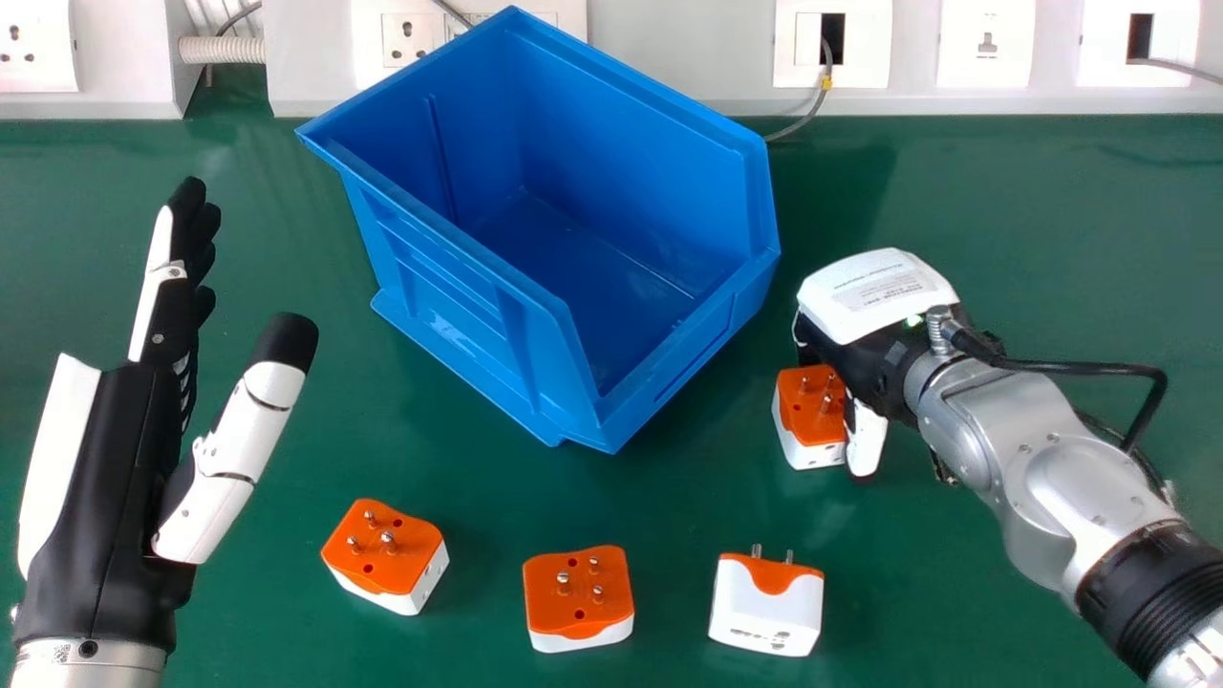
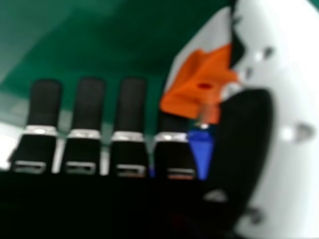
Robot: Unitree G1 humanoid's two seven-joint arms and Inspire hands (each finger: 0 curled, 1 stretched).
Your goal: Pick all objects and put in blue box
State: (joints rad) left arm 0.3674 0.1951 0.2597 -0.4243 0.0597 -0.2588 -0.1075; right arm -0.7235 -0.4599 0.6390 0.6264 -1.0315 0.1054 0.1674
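Touching thumb of right hand (image 1: 867,435): adapter (image 1: 808,406)

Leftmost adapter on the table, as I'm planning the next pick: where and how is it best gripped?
Best by opposite sides of its white body, probably from above with the left robot hand: this adapter lies orange face up, metal pins upward, so a side grip avoids them.

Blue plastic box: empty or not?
Looks empty. In the head view, the blue plastic box shows bare inner walls and floor; its near wall hides part of the floor.
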